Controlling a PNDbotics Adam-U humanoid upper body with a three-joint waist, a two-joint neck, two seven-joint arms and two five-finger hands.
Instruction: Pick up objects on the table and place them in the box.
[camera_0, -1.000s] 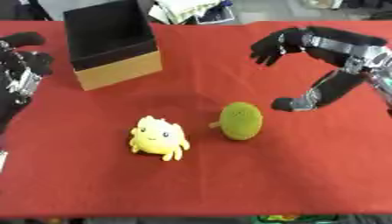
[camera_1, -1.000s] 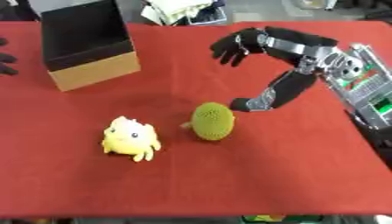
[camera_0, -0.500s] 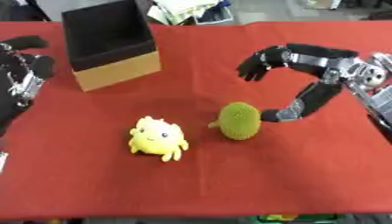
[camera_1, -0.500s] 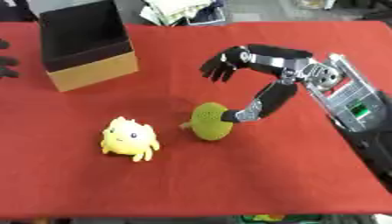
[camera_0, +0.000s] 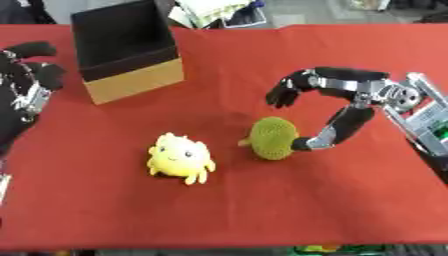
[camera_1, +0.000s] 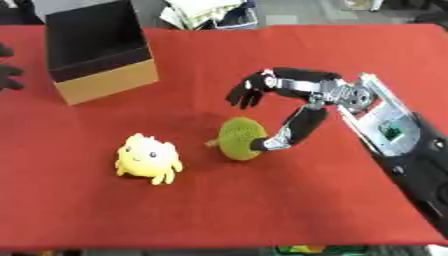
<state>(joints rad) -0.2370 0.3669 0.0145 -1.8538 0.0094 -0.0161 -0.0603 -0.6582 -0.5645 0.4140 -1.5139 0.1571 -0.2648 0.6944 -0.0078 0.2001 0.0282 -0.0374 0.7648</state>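
At the far left the left hand (camera_0: 24, 85) rests idle at the table edge, fingers relaxed and holding nothing. Beyond it stands the open cardboard box (camera_0: 131, 50), black inside, nothing visible in it. On the red tablecloth (camera_0: 262, 210) nearer the front sits a yellow plush toy (camera_0: 180, 157), and just to its right a round green plush (camera_0: 273, 138) with a short stub. The right hand (camera_0: 346, 107) arches wide open around that green toy, thumb tip hovering above its right side, fingers spread above and beyond it, nothing gripped yet. Closing from here, the thumb could nudge the ball leftward toward the yellow toy, so the fingers shut on air.
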